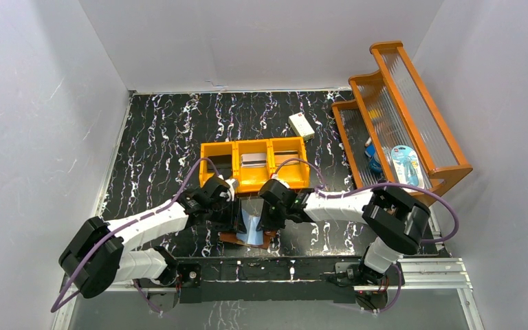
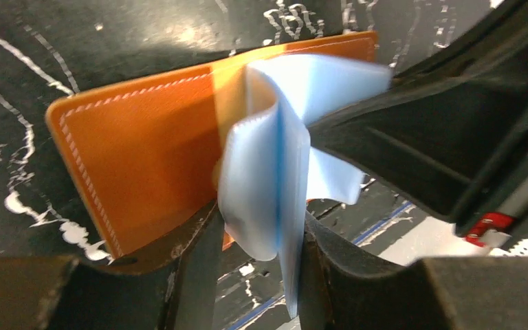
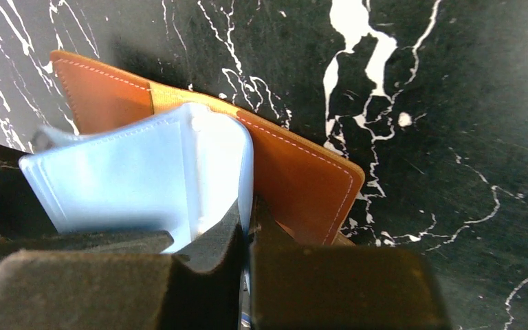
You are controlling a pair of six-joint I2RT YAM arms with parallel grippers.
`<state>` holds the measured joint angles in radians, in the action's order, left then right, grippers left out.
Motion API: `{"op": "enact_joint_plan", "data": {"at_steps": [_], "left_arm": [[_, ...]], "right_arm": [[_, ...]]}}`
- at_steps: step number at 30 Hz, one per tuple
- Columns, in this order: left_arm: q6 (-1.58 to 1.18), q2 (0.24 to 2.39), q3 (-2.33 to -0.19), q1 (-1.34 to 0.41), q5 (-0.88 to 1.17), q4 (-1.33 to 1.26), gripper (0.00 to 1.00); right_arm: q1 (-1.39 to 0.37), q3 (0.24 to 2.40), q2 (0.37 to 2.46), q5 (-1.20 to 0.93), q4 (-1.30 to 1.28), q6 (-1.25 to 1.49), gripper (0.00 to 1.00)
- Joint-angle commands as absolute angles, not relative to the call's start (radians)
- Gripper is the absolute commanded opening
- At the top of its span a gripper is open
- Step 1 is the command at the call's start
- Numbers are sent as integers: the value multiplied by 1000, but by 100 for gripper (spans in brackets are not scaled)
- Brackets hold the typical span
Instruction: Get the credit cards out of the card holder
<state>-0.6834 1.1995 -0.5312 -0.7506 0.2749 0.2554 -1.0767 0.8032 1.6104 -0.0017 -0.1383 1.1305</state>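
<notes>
Nearest the arm bases, the holder (image 1: 251,234) lies opened flat on the table (image 1: 158,130), brown outer face down. Its pale blue leaves (image 2: 268,158) are pulled upright between the two arms. This looks like a way to fan the pockets apart so that anything left inside can be seen or reached.

The left claw (image 2: 260,227) is about a quarter spread. Its fingers are still closing around a folded blue leaf, so it is not yet pinching the holder. The right claw (image 3: 246,220) is pressed almost together on the edge of a single thin leaf and draws it toward its own side. That probably steadies the holder while the left works.

In both wrist views the leaves look limp and hollow, and no card edge shows among them. Whether a pocket hides one I cannot tell.

Just beyond the claws sits the orange tray (image 1: 254,184). The cards (image 1: 253,159) are there, out of the holder: a black one in the left compartment and a grey one in the middle. The right compartment is too unclear to call.

Farther back lie a white box (image 1: 301,125) and, on the right, an orange rack (image 1: 447,148)
</notes>
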Motion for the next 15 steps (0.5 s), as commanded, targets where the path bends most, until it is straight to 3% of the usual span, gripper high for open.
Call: {"op": "enact_joint_plan", "data": {"at_steps": [1, 6, 8, 11, 15], "left_arm": [[-703, 1173, -538, -758, 361, 171, 32], [-704, 1165, -556, -759, 333, 194, 22], [-704, 1129, -560, -758, 226, 306, 21], [-703, 1096, -527, -758, 227, 328, 15], [-732, 1056, -537, -758, 181, 375, 14]], "right_arm": [[-1089, 776, 1655, -32, -150, 1132, 5], [-1082, 771, 1625, -27, -151, 1131, 8], [-1060, 778, 1574, -55, -133, 1088, 20], [-1057, 884, 1565, 53, -334, 1049, 38], [-1061, 992, 1553, 191, -508, 1017, 50]]}}
